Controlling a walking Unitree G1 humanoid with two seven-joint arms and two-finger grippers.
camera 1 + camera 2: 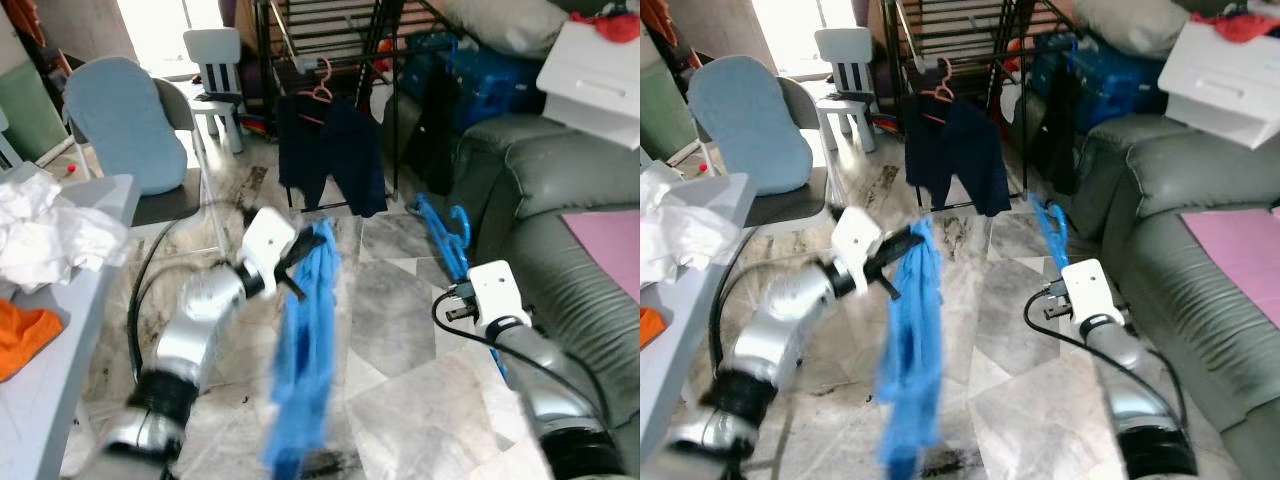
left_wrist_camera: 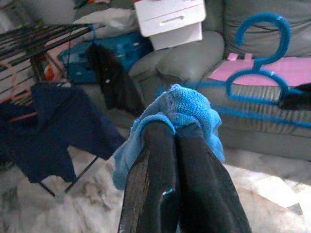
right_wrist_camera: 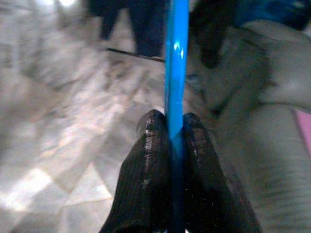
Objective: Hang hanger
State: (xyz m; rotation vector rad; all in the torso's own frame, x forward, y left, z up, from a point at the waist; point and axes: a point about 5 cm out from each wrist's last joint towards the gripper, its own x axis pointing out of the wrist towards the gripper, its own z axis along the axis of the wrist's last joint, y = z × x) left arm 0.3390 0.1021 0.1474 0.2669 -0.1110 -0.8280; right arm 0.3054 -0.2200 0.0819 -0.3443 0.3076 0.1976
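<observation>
While the right gripper (image 3: 175, 127) is clamping its jaws on the blue plastic hanger (image 1: 447, 240), holding it hook-up beside the grey-green leather sofa (image 1: 560, 270), the left gripper (image 2: 174, 127) is pinching the bright blue cloth garment (image 1: 305, 350) so that it is hanging free above the marble floor (image 1: 400, 330). Garment and hanger are being kept well apart. Open floor is lying between the arms and the black metal drying rack (image 1: 330, 40), where a dark navy pair of trousers is already hanging; the sofa edge is crowding the right arm.
</observation>
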